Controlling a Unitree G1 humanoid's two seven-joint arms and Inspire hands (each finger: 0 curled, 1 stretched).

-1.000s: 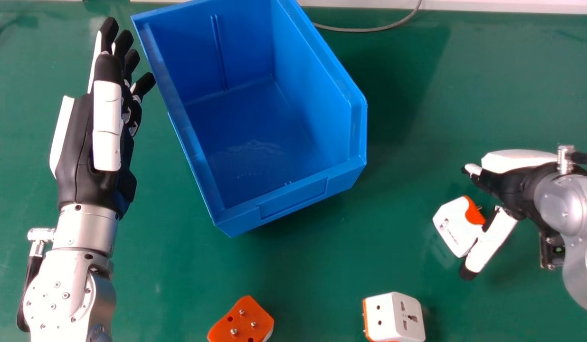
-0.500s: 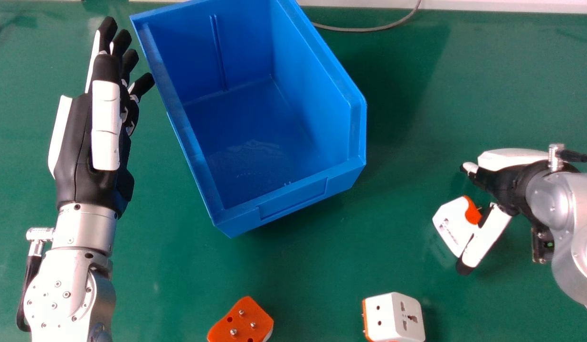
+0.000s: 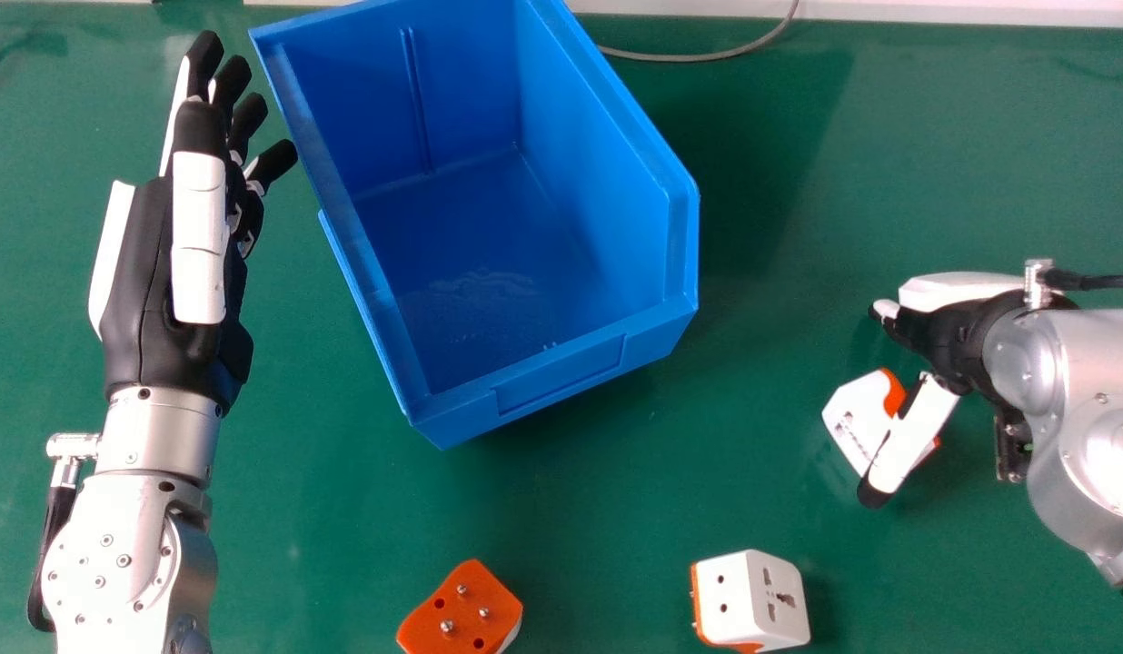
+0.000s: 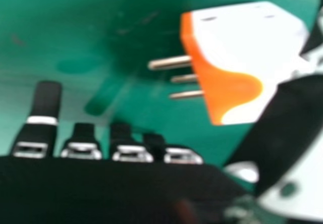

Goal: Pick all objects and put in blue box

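Right hand [image 3: 945, 341] open, nothing held!
Close off-centre and it could shove the white-orange adapter [image 3: 858, 411] away.

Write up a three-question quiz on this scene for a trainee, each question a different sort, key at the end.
1. True or false: the left robot hand is beside the blue box, not in it.
2. Which thing is nearest the right robot hand?
a) the blue box
b) a white and orange plug adapter
c) the grey cable
3. Fill in: the orange plug adapter shows ____ metal pins.

Key: 1 true; 2 b; 3 three.
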